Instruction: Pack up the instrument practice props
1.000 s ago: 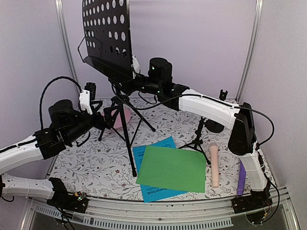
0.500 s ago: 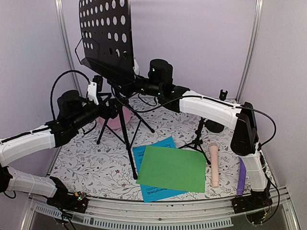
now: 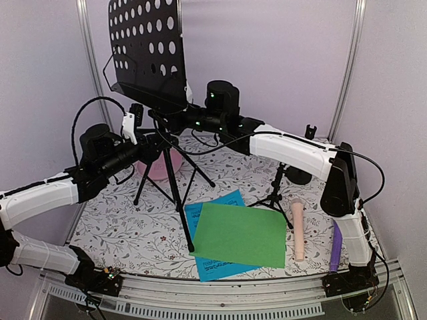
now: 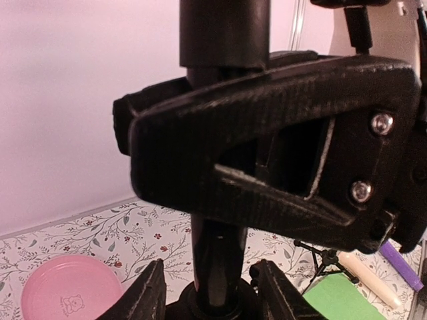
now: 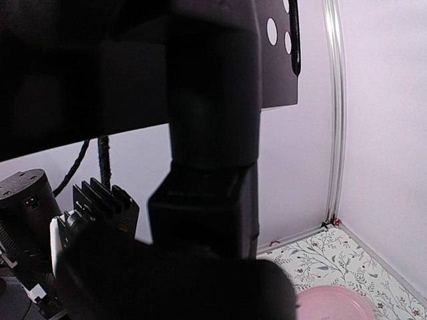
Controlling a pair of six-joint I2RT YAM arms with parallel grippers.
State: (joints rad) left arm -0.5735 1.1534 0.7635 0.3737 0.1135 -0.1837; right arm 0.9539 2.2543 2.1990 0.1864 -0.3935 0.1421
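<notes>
The left arm has swung in from 9 o'clock since a second ago, and the left gripper [image 4: 213, 297] now sits at the stand's pole, where before it hung short of the tripod legs. Its jaws are narrower than they were but still apart, one finger [image 4: 148, 293] on each side of the pole, with a sliver of gap on one side. The black perforated metal music rack on its tripod [image 3: 147, 47] has shifted a touch towards 9 o'clock and stands at the table's 11 o'clock. The right gripper [image 3: 160, 120] stays clamped on its neck just under the tray.

At 6 o'clock the green paper sheet [image 3: 240, 233] lies unmoved over the blue paper sheet [image 3: 217, 267]. The blue one's print is too small to read. The beige plastic microphone [image 3: 298, 230] and the purple plastic microphone [image 3: 335, 247] lie at 4 o'clock, beside a small black tripod mic support [image 3: 275, 193]. The round pink plate [image 4: 70, 293] carries a tiny emblem, unreadable.
</notes>
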